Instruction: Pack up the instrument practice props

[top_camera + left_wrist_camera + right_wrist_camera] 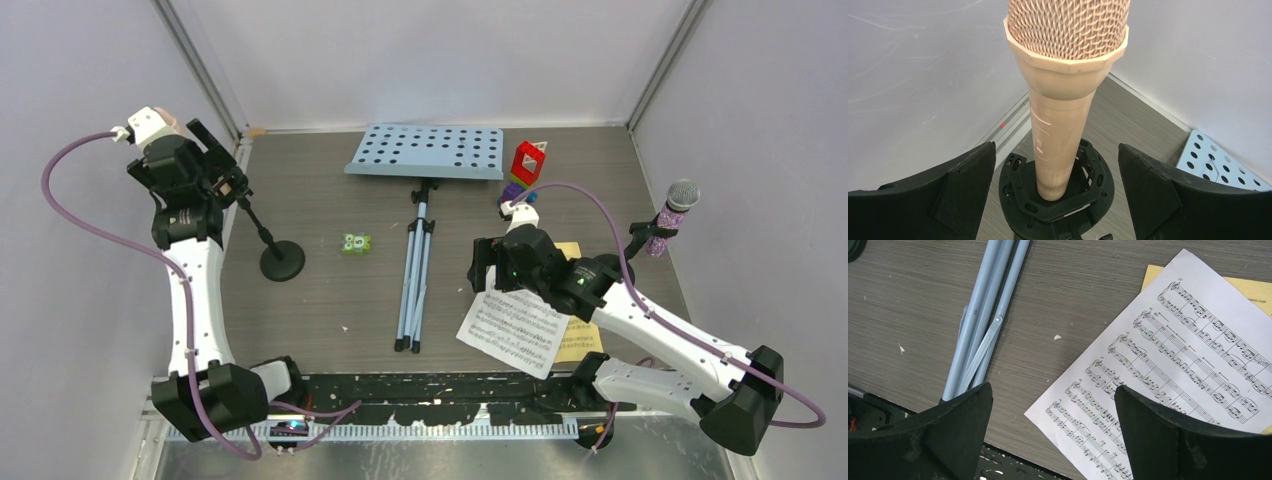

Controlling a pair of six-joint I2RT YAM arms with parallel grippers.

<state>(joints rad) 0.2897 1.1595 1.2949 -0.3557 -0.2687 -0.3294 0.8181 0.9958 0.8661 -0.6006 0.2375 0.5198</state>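
Observation:
The peach microphone stands in the clip of a black mic holder, whose round base sits at the table's left. My left gripper is open, its fingers on either side of the clip and not touching; in the top view it is at the far left. My right gripper is open and empty over the left corner of the white score sheet, which overlaps a yellow sheet. The pale-blue music rack lies flat with folded legs. The purple microphone sits in its holder at the right.
A colourful toy brick car stands next to the rack's right end. A small green block lies between the holder base and the legs. The rack legs lie just left of my right gripper. White walls enclose the table.

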